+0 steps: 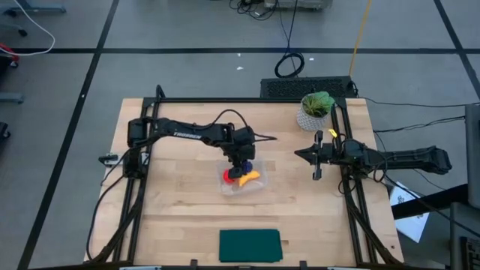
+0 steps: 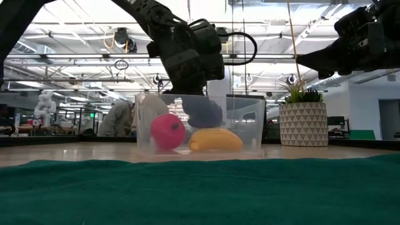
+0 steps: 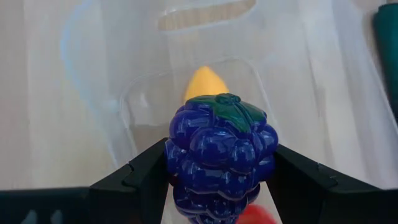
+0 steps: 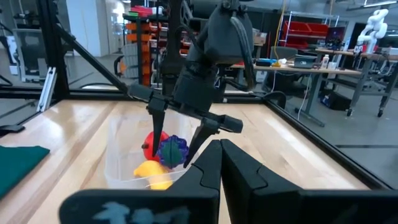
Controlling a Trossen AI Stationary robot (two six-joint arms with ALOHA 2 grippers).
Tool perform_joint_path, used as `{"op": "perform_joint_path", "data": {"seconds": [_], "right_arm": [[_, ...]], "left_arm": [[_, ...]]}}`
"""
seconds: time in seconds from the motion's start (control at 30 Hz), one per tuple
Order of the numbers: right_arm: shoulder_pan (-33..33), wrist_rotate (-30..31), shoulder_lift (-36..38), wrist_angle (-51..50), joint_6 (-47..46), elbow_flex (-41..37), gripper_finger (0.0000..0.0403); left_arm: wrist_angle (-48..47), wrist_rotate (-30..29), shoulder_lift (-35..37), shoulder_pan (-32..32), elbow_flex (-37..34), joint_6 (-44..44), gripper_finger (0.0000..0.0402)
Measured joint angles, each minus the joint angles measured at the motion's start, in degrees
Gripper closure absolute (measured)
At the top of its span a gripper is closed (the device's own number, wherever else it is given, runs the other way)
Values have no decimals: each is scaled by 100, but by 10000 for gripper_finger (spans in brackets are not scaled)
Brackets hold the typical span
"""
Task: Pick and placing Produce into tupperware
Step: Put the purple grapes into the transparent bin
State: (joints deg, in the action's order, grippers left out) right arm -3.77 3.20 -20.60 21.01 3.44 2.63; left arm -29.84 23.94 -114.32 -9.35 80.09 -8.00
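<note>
Left hand (image 3: 217,186) is squeezing the purple grapes (image 3: 219,155) by their sides, inside the clear tub (image 2: 199,123) mid-worktop. They are looking light, hard and slippery. Right hand (image 1: 318,155) is waiting, clenched.

Grey floor (image 1: 67,75) with dark seam lines surrounds the light wooden surface (image 1: 180,217). Black cable coil (image 1: 289,64) on floor at 12 o'clock. Room beyond: ceiling trusses with bright lamps (image 2: 75,37), red shelving (image 4: 308,28), cluttered workbench (image 4: 311,62).
</note>
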Motion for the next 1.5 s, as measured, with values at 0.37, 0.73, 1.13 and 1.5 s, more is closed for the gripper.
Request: {"op": "perform_joint_path", "data": {"seconds": [0.37, 0.73, 1.13, 1.5], "right_arm": [[0, 0, 0, 17, 0, 0, 403], [0, 0, 0, 16, 0, 0, 403], [0, -2, 0, 16, -37, 0, 403], [0, -2, 2, 30, -39, 0, 403]], "left_arm": [[113, -65, -36, 78, -7, 35, 172], [171, -592, -36, 166, -7, 252, 172], [334, -721, -99, 166, -4, 585, 172], [243, -907, -121, 197, -4, 672, 172]]}}
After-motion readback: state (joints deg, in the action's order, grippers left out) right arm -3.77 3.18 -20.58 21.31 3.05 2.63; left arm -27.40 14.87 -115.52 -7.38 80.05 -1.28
